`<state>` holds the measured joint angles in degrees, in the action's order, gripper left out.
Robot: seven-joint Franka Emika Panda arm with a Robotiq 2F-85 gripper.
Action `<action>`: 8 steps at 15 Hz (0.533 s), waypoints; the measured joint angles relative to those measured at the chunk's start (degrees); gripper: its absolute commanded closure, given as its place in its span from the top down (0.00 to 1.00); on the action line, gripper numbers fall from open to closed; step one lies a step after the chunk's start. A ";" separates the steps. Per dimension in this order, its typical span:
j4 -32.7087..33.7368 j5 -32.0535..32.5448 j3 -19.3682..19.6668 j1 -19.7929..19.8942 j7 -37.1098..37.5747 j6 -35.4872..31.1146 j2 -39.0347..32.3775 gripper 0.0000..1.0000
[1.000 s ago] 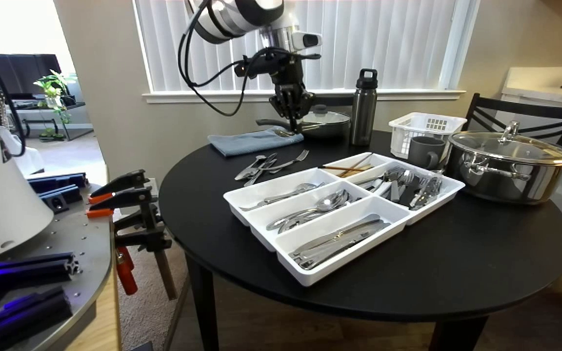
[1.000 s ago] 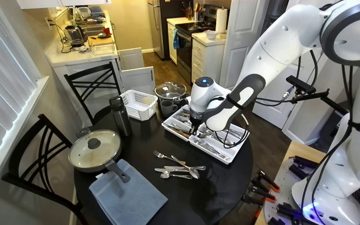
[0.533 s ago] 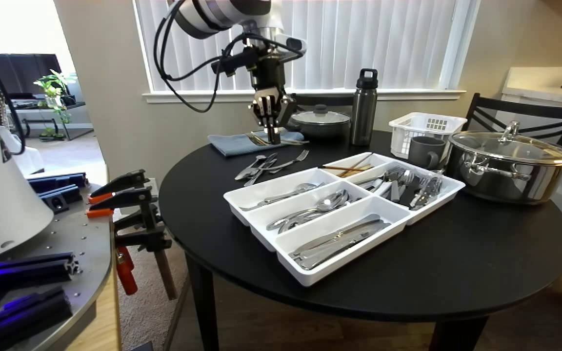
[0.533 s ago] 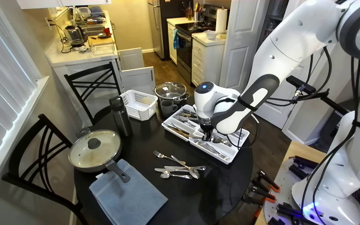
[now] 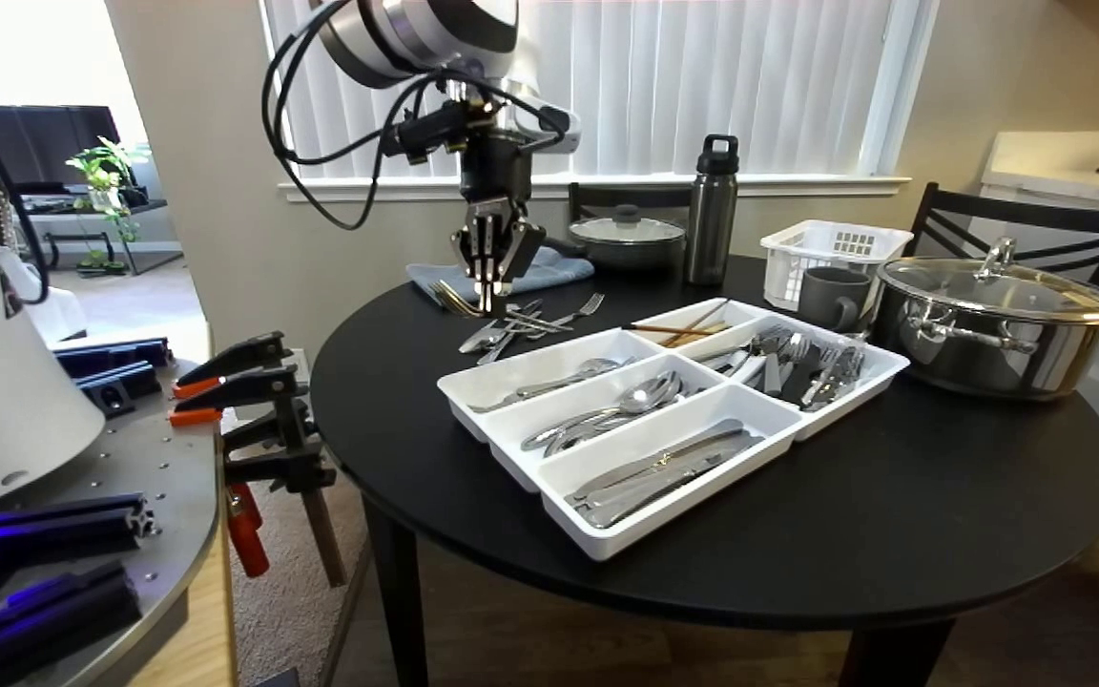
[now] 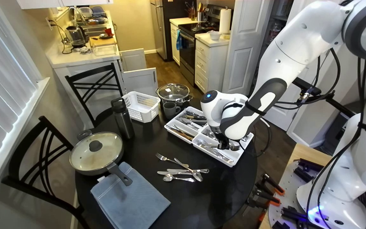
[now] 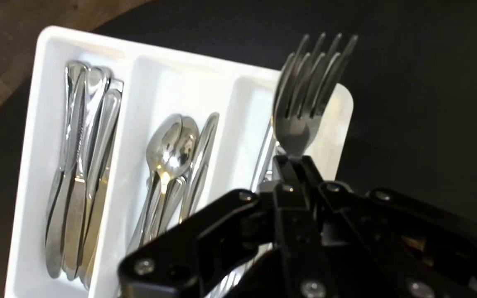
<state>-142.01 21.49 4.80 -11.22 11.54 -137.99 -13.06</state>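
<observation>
Fingers (image 7: 285,171) squeezed nearly together, gripping what look like two nested forks (image 7: 297,131), higher than the tray (image 7: 184,89): hold firm, tines clear of its walls!

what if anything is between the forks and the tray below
Nothing visible: the pincer holds the forks above the tray, and no object shows between. Cutlery lies in the tray's compartments.

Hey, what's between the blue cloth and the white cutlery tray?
Between the blue cloth and the white tray lies a loose pile of cutlery, including a fork and two spoons, on the black table. Both exterior views show the pile.
</observation>
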 measured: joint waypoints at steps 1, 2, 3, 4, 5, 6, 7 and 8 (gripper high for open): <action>-0.13 0.23 0.00 0.25 0.43 0.99 -0.05 0.02; -0.20 0.41 0.01 0.57 0.79 1.62 -0.14 0.02; -0.26 0.60 0.01 0.85 1.14 1.71 -0.26 0.02; -0.26 1.26 0.02 1.16 1.54 1.43 -0.42 0.02; -0.26 2.21 0.09 1.46 2.30 0.63 -0.64 0.02; -0.23 3.42 0.28 1.61 3.28 -0.71 -0.98 0.02; -0.18 4.56 0.49 1.77 4.25 -2.43 -1.48 0.02; -0.05 5.50 0.69 1.96 5.15 -4.78 -2.28 0.32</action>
<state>-142.06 26.98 5.49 -9.26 16.69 -142.77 -15.34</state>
